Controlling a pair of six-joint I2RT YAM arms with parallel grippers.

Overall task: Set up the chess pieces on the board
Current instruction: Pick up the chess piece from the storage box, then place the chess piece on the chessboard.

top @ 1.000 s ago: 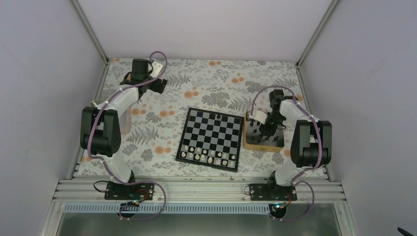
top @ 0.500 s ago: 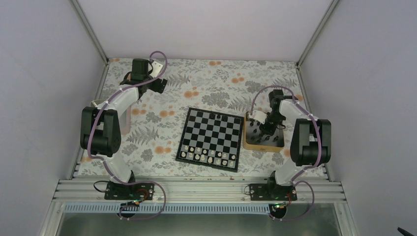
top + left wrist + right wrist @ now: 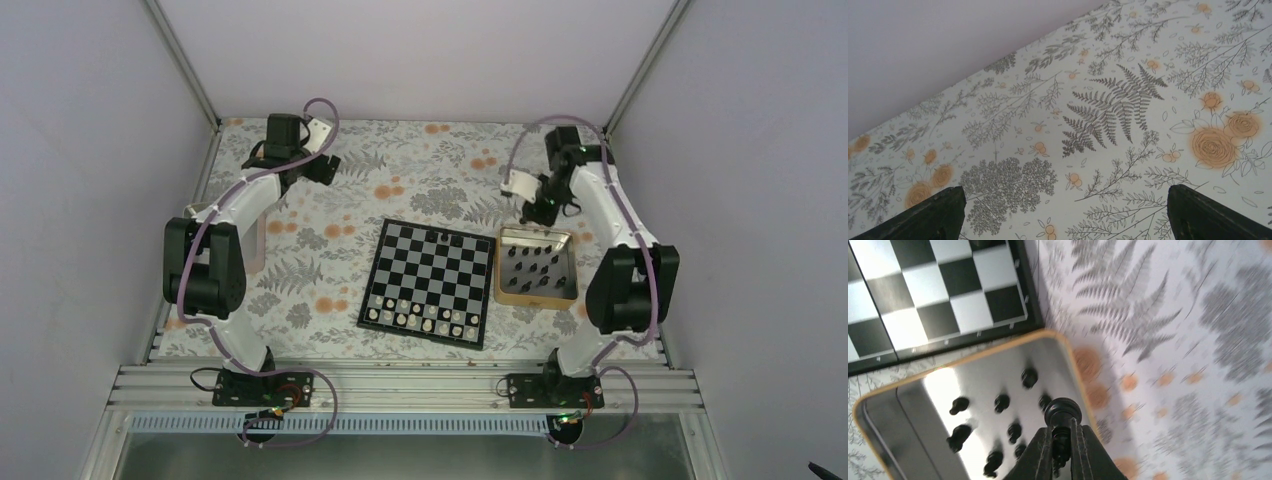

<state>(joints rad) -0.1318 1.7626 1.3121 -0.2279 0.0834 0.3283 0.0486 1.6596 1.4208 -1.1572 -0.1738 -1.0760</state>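
Holding a black chess piece (image 3: 1062, 412) aloft, right pincer (image 3: 1062, 432) clamped on it.
High by the tray's (image 3: 537, 296) far edge so it clears the rim toward the board (image 3: 430, 270); left pincer (image 3: 1063, 200) wide.

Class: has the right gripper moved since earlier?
Yes. The right gripper, shut on a chess piece, has moved from over the tray to beyond its far rim.

we see a table (image 3: 420, 170) covered in a grey-and-orange floral print. on it lie the board (image 3: 430, 280), near the middle, and a tan-rimmed tray (image 3: 537, 298) just beside the board's right edge.
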